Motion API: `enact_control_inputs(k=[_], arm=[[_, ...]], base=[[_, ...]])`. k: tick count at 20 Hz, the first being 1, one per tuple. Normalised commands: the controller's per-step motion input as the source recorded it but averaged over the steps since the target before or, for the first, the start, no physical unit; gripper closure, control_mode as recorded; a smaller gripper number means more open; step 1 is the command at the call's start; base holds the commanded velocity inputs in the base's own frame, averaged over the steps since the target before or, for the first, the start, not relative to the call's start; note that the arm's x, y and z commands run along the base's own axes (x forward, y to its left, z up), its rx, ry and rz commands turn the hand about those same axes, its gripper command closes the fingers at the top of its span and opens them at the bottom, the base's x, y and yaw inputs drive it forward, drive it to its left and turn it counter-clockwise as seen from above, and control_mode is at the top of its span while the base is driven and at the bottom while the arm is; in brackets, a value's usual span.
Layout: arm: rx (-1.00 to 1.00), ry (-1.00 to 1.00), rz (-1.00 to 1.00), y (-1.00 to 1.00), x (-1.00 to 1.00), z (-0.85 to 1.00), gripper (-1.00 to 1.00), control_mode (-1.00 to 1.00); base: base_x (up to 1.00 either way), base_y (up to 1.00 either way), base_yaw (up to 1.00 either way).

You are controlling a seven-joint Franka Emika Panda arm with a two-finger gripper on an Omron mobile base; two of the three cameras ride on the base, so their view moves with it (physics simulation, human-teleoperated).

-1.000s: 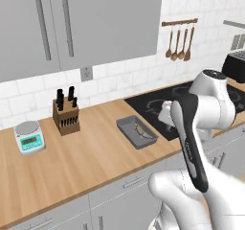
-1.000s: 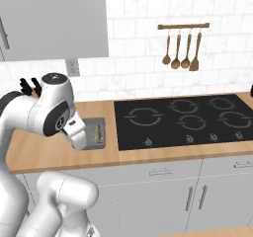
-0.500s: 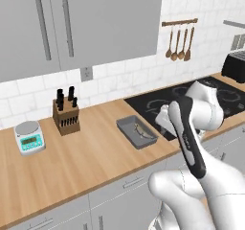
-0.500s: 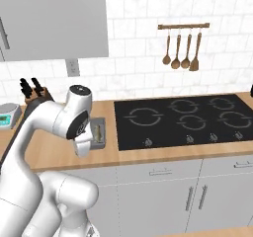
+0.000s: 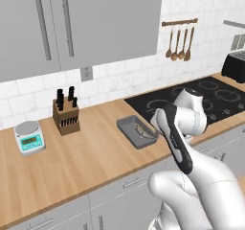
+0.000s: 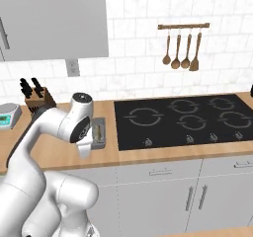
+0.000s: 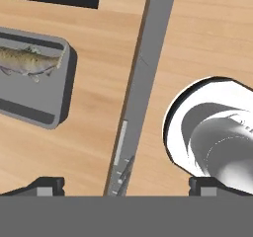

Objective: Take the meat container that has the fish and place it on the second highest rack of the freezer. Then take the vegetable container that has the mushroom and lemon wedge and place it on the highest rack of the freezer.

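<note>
The meat container (image 7: 34, 95), a flat rectangular grey tray, lies on the wooden counter with the brownish-silver fish (image 7: 27, 60) inside it. It lies left of the cooktop, as the meat container (image 5: 135, 131) in the left base view and the meat container (image 6: 99, 132) in the right base view, where my arm partly covers it. My gripper (image 7: 126, 185) hangs open over the counter's front edge, beside the tray and apart from it, nothing between its fingertips (image 7: 47, 184). The freezer, vegetable container, mushroom and lemon wedge are out of view.
A black cooktop (image 6: 183, 120) borders the tray on the right. A knife block (image 5: 65, 115) and a small scale (image 5: 29, 137) stand to the left. Utensils (image 6: 182, 51) hang on the wall, and a dark toaster (image 5: 235, 66) stands far right. The grey cabinet front (image 7: 143, 83) drops below the counter edge.
The arm has folded down and swung toward the tray, its wrist and hand now right beside it. The tray, the fish and the base have not moved.
</note>
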Motion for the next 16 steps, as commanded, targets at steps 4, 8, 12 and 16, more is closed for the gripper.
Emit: enact_control_inputs(k=[4,8,12,16], arm=[[-0.11,-0.01,0.0,0.33,0.26,-0.04,-1.0,-1.0],[-0.06,0.0,0.0,0.32,0.37,-0.07,-1.0,-1.0],[0.0,-0.02,0.0,0.15,0.21,-0.19,-1.0,-1.0],[-0.03,-0.04,0.0,0.08,0.16,-0.19,-1.0,-1.0]], base=[[0.0,0.0,0.0],[0.0,0.0,0.0],[0.0,0.0,0.0],[0.0,0.0,0.0]])
